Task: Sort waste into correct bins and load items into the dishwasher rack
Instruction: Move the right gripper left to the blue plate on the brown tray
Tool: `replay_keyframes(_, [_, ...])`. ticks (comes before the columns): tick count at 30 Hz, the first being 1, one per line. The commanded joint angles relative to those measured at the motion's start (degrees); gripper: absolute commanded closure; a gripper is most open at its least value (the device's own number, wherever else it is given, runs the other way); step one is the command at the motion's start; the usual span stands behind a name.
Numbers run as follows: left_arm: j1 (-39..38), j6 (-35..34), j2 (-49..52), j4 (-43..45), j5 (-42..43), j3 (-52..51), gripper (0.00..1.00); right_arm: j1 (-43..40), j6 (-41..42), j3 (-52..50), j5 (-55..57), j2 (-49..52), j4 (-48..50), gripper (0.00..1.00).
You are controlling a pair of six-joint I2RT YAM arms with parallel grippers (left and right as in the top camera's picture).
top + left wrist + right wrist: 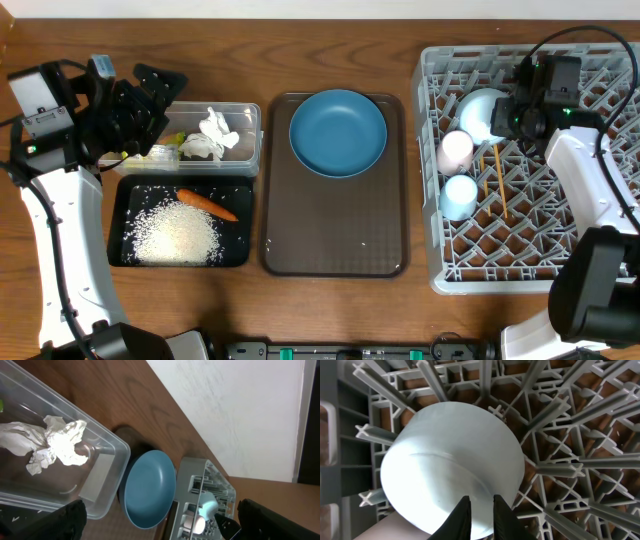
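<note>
Now | my right gripper: jaws a slit apart at the light blue bowl, grip I cannot tell | bowl: tilted among dishwasher rack pegs | risk: a snagged rim tips it onto the pink cup

The table is surfaced in brown wood grain, smooth with a slight sheen. At ten o'clock the container is formed of clear glossy plastic, and the tissue in it is crumpled soft white paper. The dishwasher rack at three o'clock is moulded in matt grey plastic. The plate and bowl are finished smooth, with a soft sheen.
</note>
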Motion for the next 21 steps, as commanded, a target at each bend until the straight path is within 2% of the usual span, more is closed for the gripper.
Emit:
replay_keyframes(1, [0.2,-0.3,0.0,0.0,-0.1,-0.2,0.02,-0.6,-1.9,0.9,-1.1,-4.2,0.0,0.82])
replay_keyframes(11, [0.2,-0.3,0.0,0.0,-0.1,-0.2,0.02,3.4,-0.6,0.9,-25.0,-15.3,-5.7,0.82])
replay_keyframes(21, [0.2,-0.3,0.0,0.0,-0.1,-0.2,0.02,18.6,0.9,0.6,-25.9,-15.7,-10.0,0.75])
